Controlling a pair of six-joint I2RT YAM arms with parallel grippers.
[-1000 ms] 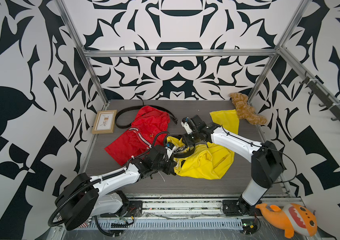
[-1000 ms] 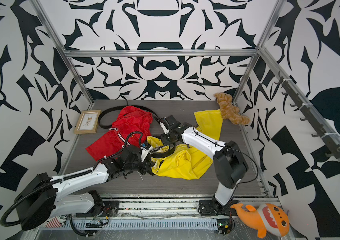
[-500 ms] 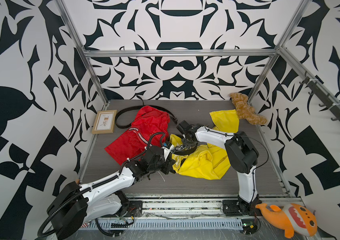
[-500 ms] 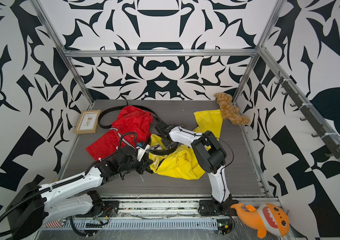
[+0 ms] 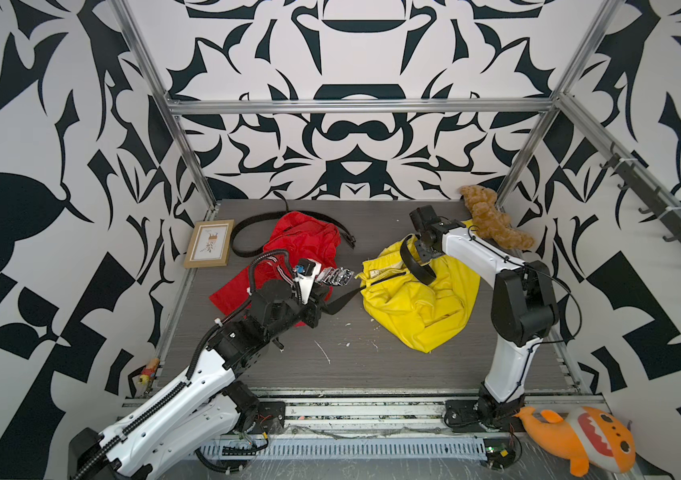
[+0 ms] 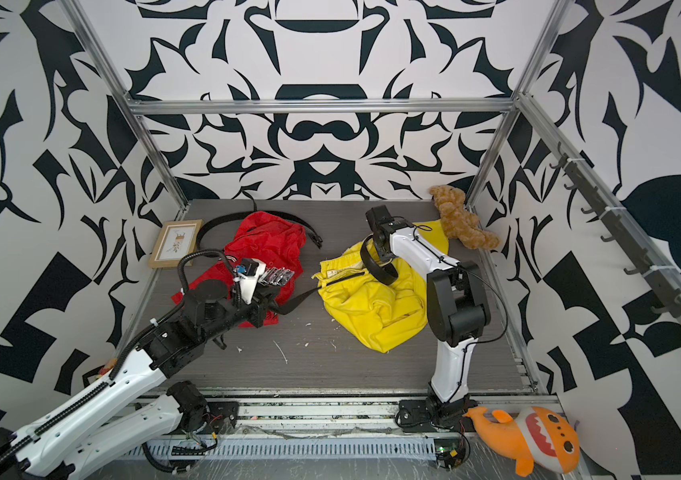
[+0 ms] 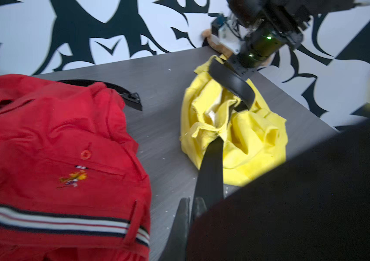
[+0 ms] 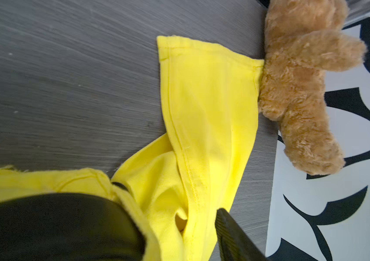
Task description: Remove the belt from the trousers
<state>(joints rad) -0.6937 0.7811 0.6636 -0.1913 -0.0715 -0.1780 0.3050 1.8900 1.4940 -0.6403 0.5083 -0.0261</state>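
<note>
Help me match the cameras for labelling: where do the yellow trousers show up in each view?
Both top views: yellow trousers right of centre on the table.
Left wrist: mid-picture, across bare table from the red trousers.
Right wrist: one leg fills the middle.
Shared landmark: the brown teddy bear at that leg's hem; only a sliver shows in the left wrist view.

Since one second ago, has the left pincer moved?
Yes. The left pincer, shut on the belt, has risen well up and drawn toward the picture frame, away from the yellow trousers.
</note>
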